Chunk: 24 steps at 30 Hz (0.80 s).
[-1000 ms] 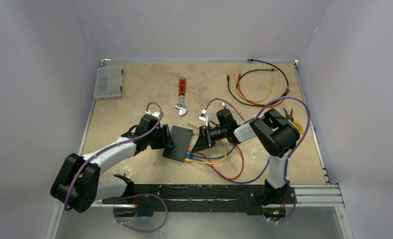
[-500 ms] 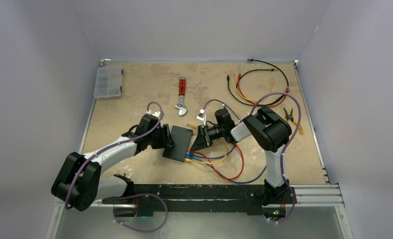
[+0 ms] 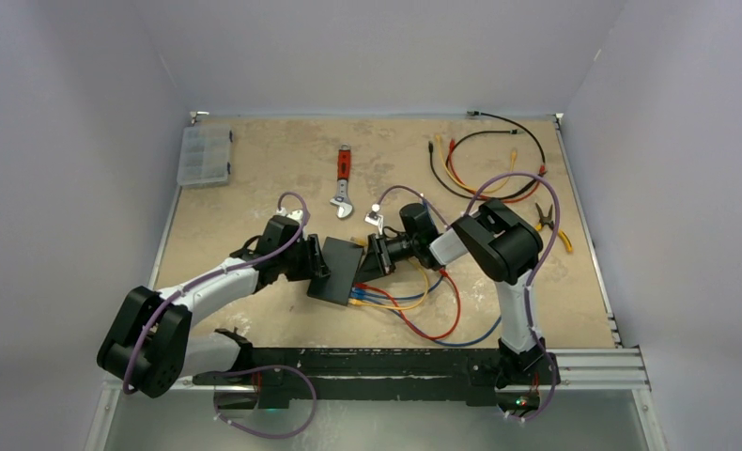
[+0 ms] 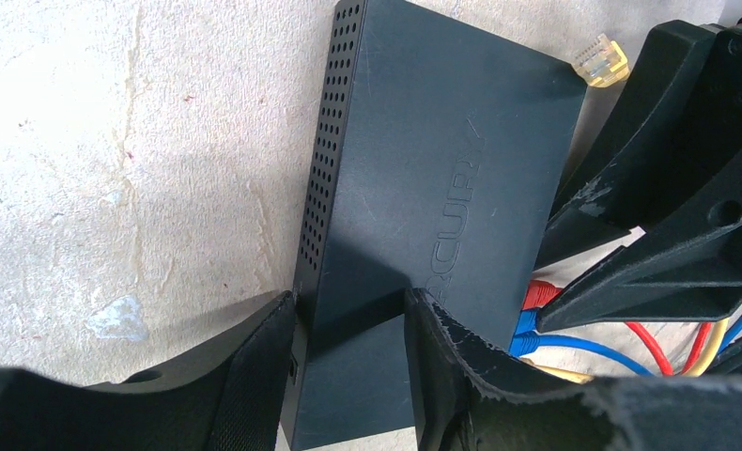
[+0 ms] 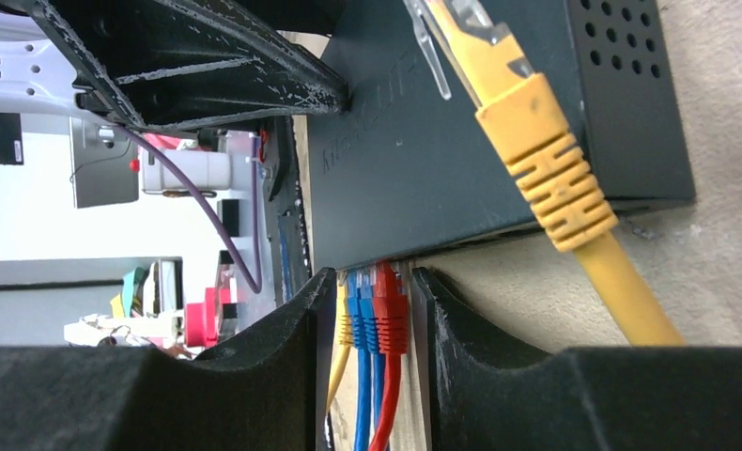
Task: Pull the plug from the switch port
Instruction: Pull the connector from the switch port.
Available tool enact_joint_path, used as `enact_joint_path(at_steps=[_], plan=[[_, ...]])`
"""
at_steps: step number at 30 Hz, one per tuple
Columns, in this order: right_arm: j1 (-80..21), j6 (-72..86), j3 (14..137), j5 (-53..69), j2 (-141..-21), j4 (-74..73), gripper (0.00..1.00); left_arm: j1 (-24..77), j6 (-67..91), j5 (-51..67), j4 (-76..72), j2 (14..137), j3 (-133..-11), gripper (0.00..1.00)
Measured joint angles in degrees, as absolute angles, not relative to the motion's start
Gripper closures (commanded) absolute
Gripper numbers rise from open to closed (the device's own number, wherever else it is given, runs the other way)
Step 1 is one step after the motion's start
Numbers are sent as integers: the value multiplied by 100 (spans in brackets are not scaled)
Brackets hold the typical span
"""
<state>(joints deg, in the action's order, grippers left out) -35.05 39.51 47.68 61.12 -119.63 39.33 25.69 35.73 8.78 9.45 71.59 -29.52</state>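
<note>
A lab test cell: 3 plain walls (image 3: pixel 377 47) enclosing a worn tabletop (image 3: pixel 255 160).

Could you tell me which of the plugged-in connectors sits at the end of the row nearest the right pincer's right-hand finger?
The red plug; the blue and yellow ones lie further along the row.

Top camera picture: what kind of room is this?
Probably a robot test bench for cable work: a flat black network switch with coloured cables plugged in, a red-handled metal wrench, and plain white walls boxing in the table.
</note>
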Motion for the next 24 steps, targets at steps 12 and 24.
enact_joint_path(at_steps=[12,24], plan=[[-3605,3872,4786,6104,-12025,4005,64,2567,3568,875,945,7159,-2952,55],[-3616,3824,4681,6058,-12005,4217,94,2567,3518,867,967,7159,-2980,54]])
